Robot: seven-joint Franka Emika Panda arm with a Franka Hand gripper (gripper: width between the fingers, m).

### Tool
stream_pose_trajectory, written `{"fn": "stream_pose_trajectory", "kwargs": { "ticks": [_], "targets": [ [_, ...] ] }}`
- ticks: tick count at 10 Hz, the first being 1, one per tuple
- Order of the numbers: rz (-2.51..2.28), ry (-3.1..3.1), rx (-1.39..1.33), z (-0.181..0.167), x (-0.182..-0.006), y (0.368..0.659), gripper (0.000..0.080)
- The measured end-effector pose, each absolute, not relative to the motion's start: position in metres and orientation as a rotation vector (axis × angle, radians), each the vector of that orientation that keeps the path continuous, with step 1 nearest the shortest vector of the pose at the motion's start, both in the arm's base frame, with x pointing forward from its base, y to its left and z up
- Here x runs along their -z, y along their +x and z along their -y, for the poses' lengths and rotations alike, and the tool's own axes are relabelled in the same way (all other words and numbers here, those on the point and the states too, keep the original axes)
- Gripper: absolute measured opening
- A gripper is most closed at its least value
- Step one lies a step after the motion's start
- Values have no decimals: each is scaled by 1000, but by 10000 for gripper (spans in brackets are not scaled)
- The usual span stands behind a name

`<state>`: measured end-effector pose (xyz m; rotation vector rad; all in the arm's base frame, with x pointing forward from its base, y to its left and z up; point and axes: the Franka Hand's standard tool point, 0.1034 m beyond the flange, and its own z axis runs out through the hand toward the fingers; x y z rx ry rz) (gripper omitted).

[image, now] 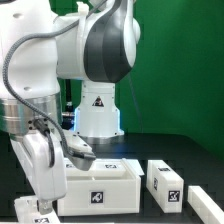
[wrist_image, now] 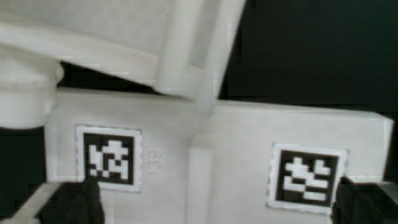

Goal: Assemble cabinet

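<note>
Here's the glossy white arm, big in frame!
Rounded shells, dark grey joint band, black triangle logo on the base, gripper tipped with black fingertips.

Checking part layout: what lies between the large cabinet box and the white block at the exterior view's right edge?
Another tagged white block, seen in the exterior view.

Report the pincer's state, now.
Pincer: open wide, holding nothing, poised beside the white box-shaped plastic cabinet part with black-and-white square tags.
</note>
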<state>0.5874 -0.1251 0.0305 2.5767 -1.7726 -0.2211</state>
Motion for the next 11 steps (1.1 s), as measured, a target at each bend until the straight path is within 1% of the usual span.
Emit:
{"fn": "stream_pose_trajectory", "kwargs": {
  "ticks": [3,5,6,7,8,10,11],
  "targets": [
    [1764,2569,241,123,-21,583,649],
    [1758,2569,245,122,-18,582,649],
    [1757,2569,248,122,-17,581,513],
    [1756,2569,248,122,-17,581,513],
    [1752,2571,248,122,-17,581,363],
    [1740,2580,248,123,-17,581,94],
    [1707,2606,248,126,-20,582,94]
  ]
}}
